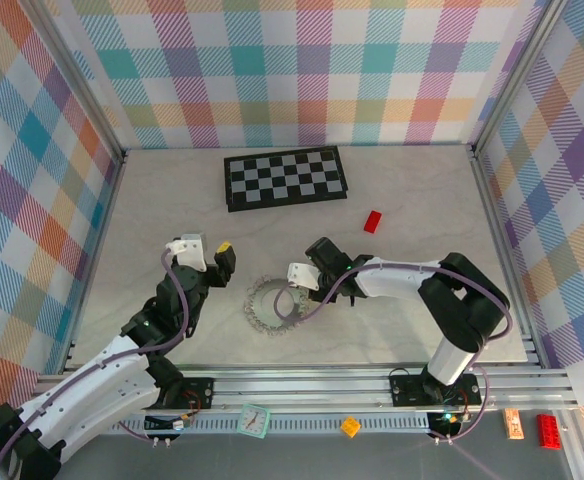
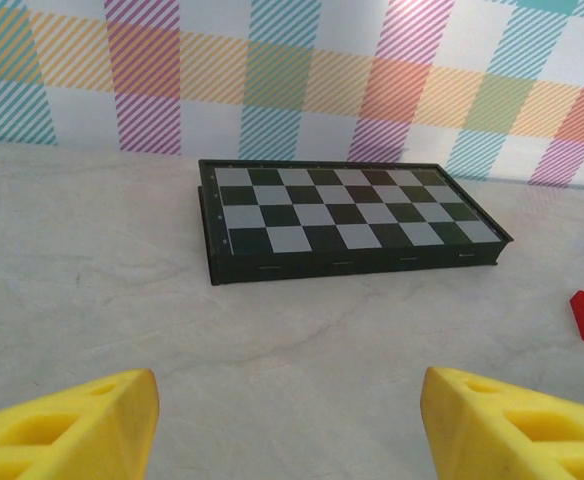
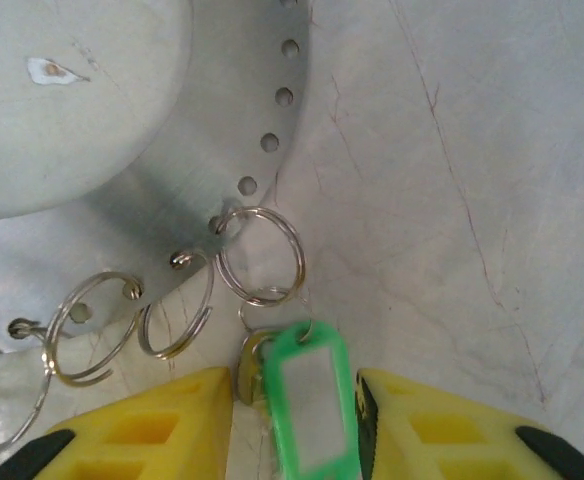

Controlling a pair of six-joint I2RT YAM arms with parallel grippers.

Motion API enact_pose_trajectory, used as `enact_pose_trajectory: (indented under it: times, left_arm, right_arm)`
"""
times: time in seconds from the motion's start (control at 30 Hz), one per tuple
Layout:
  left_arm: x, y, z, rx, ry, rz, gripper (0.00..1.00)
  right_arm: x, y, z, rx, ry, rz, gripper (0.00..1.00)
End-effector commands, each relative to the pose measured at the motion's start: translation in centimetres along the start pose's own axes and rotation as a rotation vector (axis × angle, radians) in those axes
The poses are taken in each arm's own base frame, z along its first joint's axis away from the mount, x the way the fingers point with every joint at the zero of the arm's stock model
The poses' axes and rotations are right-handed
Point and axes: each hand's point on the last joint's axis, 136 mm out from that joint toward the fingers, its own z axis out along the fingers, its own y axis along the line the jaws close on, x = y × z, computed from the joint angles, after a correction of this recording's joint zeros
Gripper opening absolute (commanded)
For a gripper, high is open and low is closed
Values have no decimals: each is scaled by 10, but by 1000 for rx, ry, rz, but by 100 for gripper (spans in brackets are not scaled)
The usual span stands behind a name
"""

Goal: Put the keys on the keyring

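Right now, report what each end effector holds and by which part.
Left end effector: open, nothing held. Right end effector: the green-headed key sits between its fingers by its plastic head, but whether they clamp it cannot be told.

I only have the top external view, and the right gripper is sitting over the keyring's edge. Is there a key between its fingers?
Observer: Yes. In the right wrist view the green-headed key lies between the yellow fingers of the right gripper. I cannot tell whether they are pinching it.
Operator: Where is it relative to the keyring?
Observer: Its top sits just below one wire loop on the rim of the keyring. Whether it is threaded on is unclear.
Operator: And the left gripper?
Observer: The left gripper is open with nothing between its fingers, and it faces the chequered board.
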Motion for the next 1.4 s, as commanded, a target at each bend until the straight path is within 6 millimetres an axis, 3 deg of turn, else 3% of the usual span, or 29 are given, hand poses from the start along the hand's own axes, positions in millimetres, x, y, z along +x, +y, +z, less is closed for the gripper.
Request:
enact_pose_trajectory:
  times: [0.0,0.1,0.23,0.4,0.5,0.63,0.9,0.97,1.1,1.23,1.37]
  left_arm:
    - [-20,-5,0,21,-41,-40,69]
    - [-19,-7,2,28,-36,-36,70]
    - [-15,-9,5,38,-22,-34,70]
    - [-9,-7,11,14,13,-59,72]
    - [-3,-9,15,14,51,-78,72]
    - [8,-14,19,29,107,-95,73]
    - [33,-25,18,86,242,-107,74]
    - [41,-37,16,155,282,-111,71]
    - [59,-67,16,299,403,-107,67]
    - [69,-75,20,312,477,-100,67]
    - [76,-74,21,306,500,-108,70]
  right_arm:
    - [-9,-9,-22,23,-47,28,42]
    - [-28,-11,-56,11,-183,112,55]
    - [-45,-9,-104,-5,-364,239,65]
    - [-55,11,-146,-119,-521,452,66]
    - [-51,18,-156,-175,-512,614,63]
    - [-44,33,-149,-209,-425,729,59]
    - [-25,56,-101,-329,-91,1184,51]
    - [-24,60,-92,-351,-48,1240,49]
    - [-33,55,-73,-365,-53,1328,45]
    - [-38,53,-55,-371,-19,1373,36]
    - [-25,51,-40,-302,51,1382,31]
